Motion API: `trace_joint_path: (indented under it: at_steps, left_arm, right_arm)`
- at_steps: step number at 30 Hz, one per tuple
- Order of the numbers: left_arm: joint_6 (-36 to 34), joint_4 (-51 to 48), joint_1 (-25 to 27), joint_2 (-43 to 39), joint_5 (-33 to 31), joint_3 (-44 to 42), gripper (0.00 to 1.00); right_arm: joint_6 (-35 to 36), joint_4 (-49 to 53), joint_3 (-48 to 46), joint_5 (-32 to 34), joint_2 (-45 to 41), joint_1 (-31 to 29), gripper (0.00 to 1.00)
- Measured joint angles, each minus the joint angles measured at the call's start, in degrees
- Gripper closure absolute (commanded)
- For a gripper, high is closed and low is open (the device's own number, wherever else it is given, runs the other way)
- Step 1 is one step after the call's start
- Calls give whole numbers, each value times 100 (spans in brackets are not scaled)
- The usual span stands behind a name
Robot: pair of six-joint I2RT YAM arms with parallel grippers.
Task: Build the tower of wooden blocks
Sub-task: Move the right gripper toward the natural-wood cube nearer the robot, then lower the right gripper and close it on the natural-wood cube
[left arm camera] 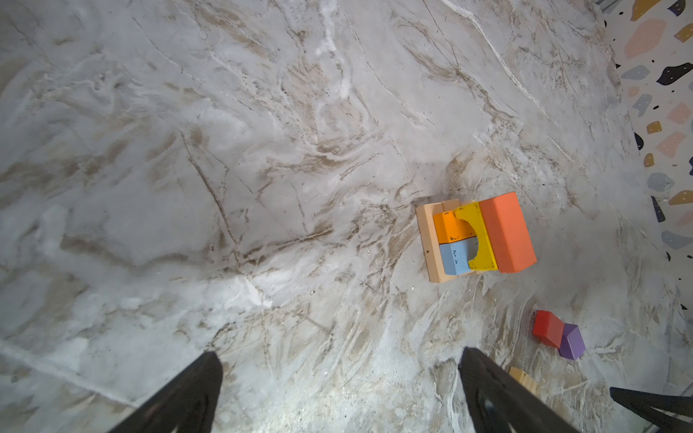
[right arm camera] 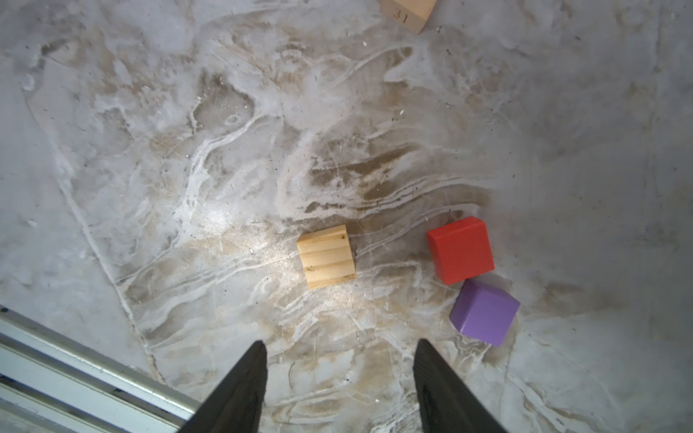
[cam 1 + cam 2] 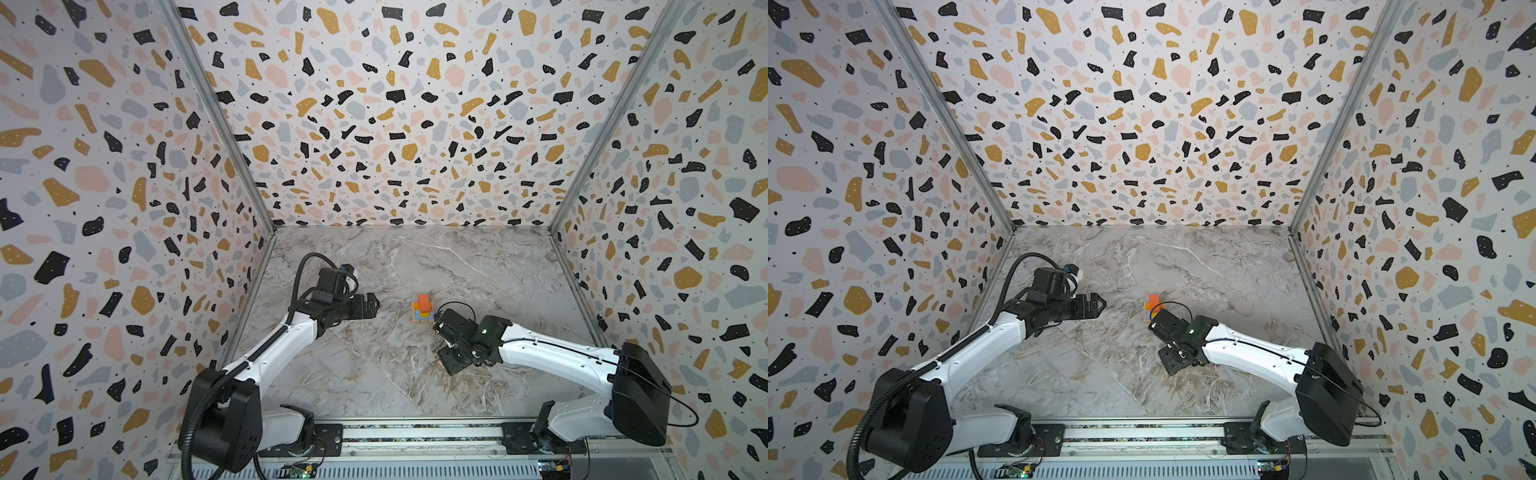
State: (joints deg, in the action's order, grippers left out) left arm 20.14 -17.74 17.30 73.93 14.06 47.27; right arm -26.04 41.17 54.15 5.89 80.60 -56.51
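Note:
The tower stands mid-table: a tan base, orange and blue blocks, a yellow arch and an orange-red oblong on top. My left gripper hangs open and empty to its left. Three loose wood blocks lie near the tower: a tan cube, a red cube and a purple cube touching the red one. My right gripper is open above the table, short of the tan cube, with nothing between its fingers. In both top views the right arm hides these cubes.
A metal rail runs along the table's front edge, close to my right gripper. Patterned walls close in the left, back and right sides. A corner of the tower's tan base shows in the right wrist view.

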Motion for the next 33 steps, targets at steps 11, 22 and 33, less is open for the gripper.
trace_joint_path:
  at_steps: [11,22,33]
  left_arm:
    - [0,-2,2,0,-2,0,0]
    - [0,0,2,-28,0,0,0]
    - [0,0,0,-33,0,0,0]
  right_arm:
    - [483,-407,-85,-4,245,-90,43]
    - [592,-721,-122,111,929,-90,49]
    - [669,-890,-122,136,1108,-70,51]
